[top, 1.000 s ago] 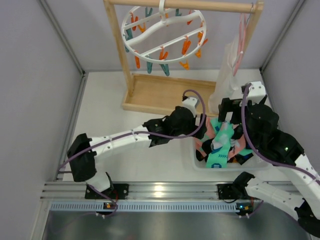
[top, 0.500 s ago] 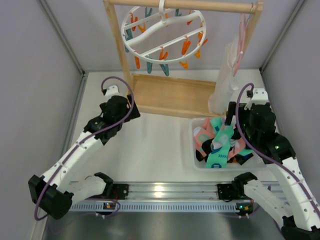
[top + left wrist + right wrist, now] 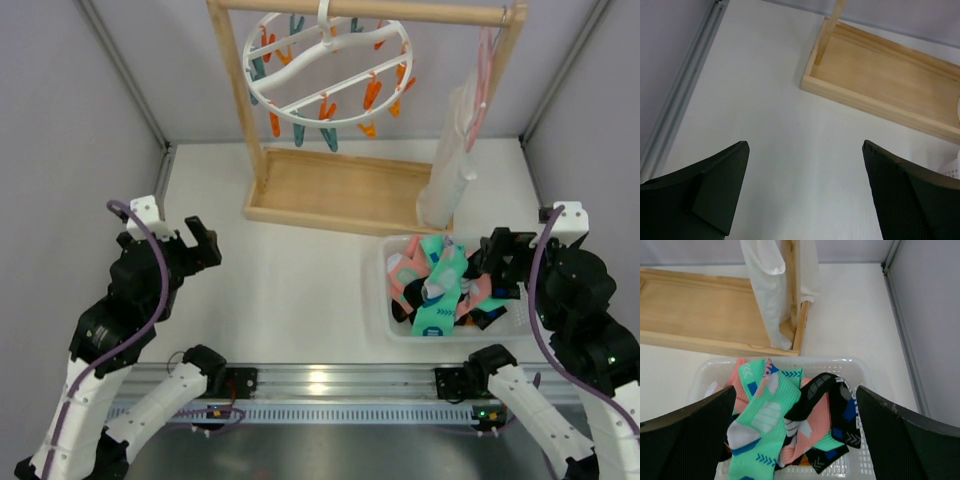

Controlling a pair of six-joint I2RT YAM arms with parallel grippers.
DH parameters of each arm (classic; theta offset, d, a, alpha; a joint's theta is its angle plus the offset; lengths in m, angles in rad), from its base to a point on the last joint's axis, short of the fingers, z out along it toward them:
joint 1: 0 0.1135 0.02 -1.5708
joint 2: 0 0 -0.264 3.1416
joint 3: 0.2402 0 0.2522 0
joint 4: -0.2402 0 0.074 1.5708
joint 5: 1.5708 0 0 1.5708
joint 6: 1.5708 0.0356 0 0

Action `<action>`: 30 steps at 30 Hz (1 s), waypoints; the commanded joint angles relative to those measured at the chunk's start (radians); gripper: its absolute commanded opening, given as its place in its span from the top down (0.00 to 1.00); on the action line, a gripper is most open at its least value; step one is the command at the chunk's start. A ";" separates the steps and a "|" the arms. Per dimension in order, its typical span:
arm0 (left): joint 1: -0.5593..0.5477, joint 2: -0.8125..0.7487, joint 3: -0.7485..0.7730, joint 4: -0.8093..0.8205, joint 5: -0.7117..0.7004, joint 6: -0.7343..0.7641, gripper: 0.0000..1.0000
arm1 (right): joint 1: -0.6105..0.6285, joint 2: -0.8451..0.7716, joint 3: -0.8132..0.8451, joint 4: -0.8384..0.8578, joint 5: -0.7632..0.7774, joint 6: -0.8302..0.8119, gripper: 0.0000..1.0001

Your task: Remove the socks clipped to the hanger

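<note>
The round white hanger (image 3: 327, 72) with orange and teal clothespins hangs from the wooden rack's top bar; no sock hangs on it. The socks (image 3: 440, 285), teal-mint, salmon and black ones, lie piled in a white basket (image 3: 392, 325) at the right; they also show in the right wrist view (image 3: 790, 415). My left gripper (image 3: 190, 245) is open and empty over the bare table at the left. My right gripper (image 3: 500, 265) is open and empty, above the basket's right side.
The wooden rack frame (image 3: 335, 190) stands at the back with its tray base (image 3: 890, 85). A long white garment (image 3: 452, 170) hangs on a thin pink hanger (image 3: 484, 75) at the rack's right post. Grey walls close both sides.
My left arm has pulled back from the basket to the near left. My right arm has drawn a little to the right, still above the sock pile. The socks lie still.
</note>
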 commanded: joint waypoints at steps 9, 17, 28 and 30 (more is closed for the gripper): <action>0.001 -0.120 0.077 -0.181 0.009 0.175 0.02 | -0.014 -0.107 0.069 -0.179 -0.013 -0.014 0.01; -0.002 -0.128 0.078 -0.179 0.047 0.174 0.02 | -0.014 -0.141 0.049 -0.193 0.009 0.003 0.01; 0.000 -0.111 0.084 -0.175 0.026 0.157 0.02 | -0.015 -0.135 0.026 -0.165 0.003 0.016 0.01; -0.002 -0.110 0.084 -0.175 0.023 0.151 0.02 | -0.014 -0.136 0.017 -0.164 0.003 0.016 0.01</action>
